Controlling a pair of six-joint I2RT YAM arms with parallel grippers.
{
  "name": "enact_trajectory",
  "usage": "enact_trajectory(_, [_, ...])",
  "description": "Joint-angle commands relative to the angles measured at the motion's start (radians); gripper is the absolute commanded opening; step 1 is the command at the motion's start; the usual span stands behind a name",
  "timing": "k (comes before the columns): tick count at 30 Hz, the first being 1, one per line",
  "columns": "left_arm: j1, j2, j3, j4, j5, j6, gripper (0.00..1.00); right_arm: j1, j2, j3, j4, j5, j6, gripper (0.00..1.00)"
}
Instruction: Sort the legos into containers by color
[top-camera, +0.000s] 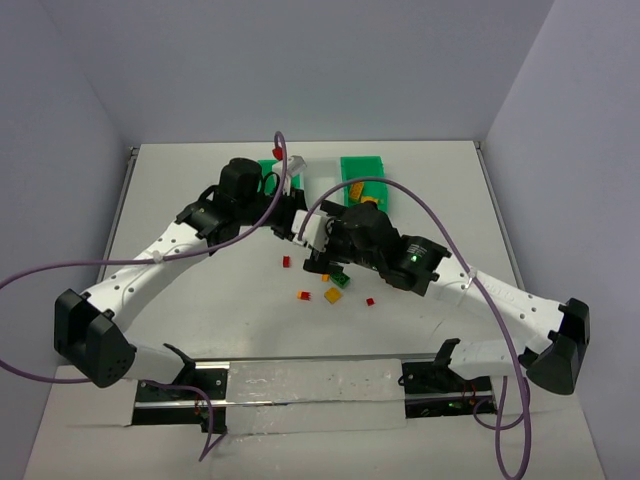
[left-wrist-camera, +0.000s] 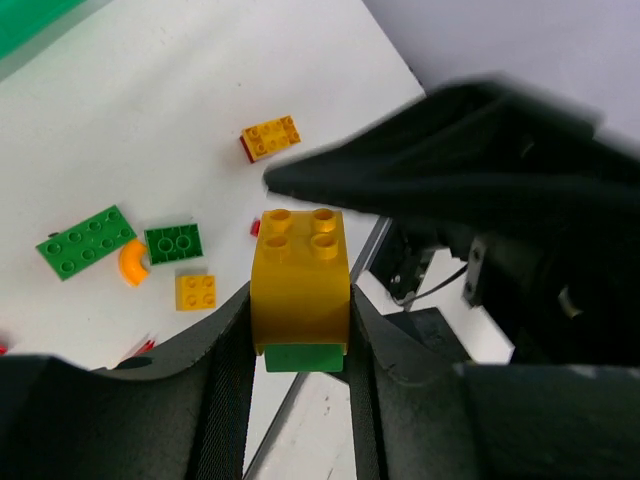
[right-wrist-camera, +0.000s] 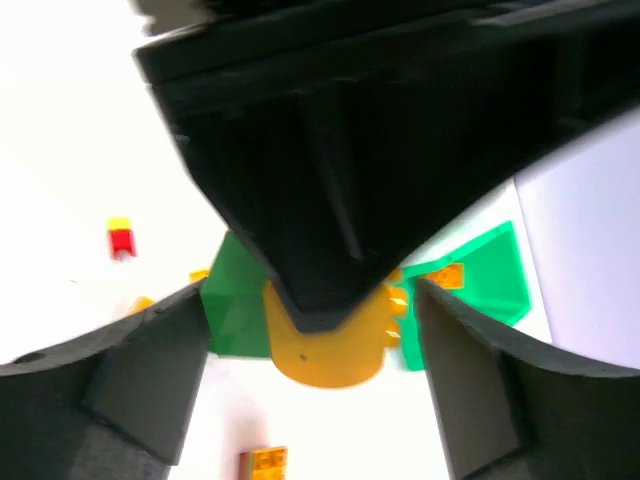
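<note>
My left gripper (left-wrist-camera: 300, 300) is shut on a yellow brick (left-wrist-camera: 300, 280) with a green piece (left-wrist-camera: 305, 357) stuck under it, held above the table. In the right wrist view the same yellow brick (right-wrist-camera: 330, 350) and green piece (right-wrist-camera: 235, 310) sit between my right gripper's (right-wrist-camera: 310, 380) spread fingers (right-wrist-camera: 130, 370), which do not touch them. Both grippers meet mid-table, left (top-camera: 298, 225) and right (top-camera: 322, 248). The containers stand at the back: a green bin (top-camera: 362, 170), a white one (top-camera: 300, 165) and a partly hidden green one (top-camera: 266, 167).
Loose legos lie below the grippers: a long green brick (left-wrist-camera: 85, 241), a dark green brick (left-wrist-camera: 173, 243), an orange arc (left-wrist-camera: 131, 263), a yellow square (left-wrist-camera: 195, 291), an orange brick on red (left-wrist-camera: 270, 137). Small red bits (top-camera: 286, 261) (top-camera: 370, 301) lie nearby. An orange brick (right-wrist-camera: 445, 275) lies in the green bin.
</note>
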Motion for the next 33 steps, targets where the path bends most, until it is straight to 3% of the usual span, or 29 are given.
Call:
enact_trajectory(1, [0.009, -0.05, -0.048, 0.011, 0.1, 0.121, 0.0, -0.033, -0.07, 0.031, -0.036, -0.053, 0.066, 1.0])
enact_trajectory(6, [0.024, -0.102, -0.101, 0.0, 0.162, 0.226, 0.0, -0.125, -0.108, 0.111, -0.193, -0.269, 0.125, 1.0])
enact_trajectory(10, [0.031, -0.169, -0.157, -0.032, 0.23, 0.421, 0.0, -0.201, -0.119, 0.18, -0.366, -0.5, 0.122, 1.0])
enact_trajectory(12, [0.033, -0.192, -0.169, -0.083, 0.361, 0.565, 0.0, -0.217, -0.1, 0.2, -0.426, -0.558, 0.119, 1.0])
enact_trajectory(14, [0.033, -0.197, -0.164, -0.164, 0.404, 0.696, 0.0, -0.232, -0.059, 0.239, -0.537, -0.644, 0.124, 1.0])
enact_trajectory(19, [0.035, -0.241, -0.175, -0.247, 0.462, 0.845, 0.0, -0.259, -0.028, 0.292, -0.567, -0.846, 0.164, 1.0])
enact_trajectory(25, [0.034, -0.261, -0.177, -0.207, 0.484, 0.827, 0.0, -0.275, 0.046, 0.33, -0.507, -1.002, 0.274, 1.0])
enact_trajectory(33, [0.034, -0.261, -0.184, -0.074, 0.452, 0.661, 0.0, -0.273, 0.111, 0.333, -0.385, -1.006, 0.392, 0.93])
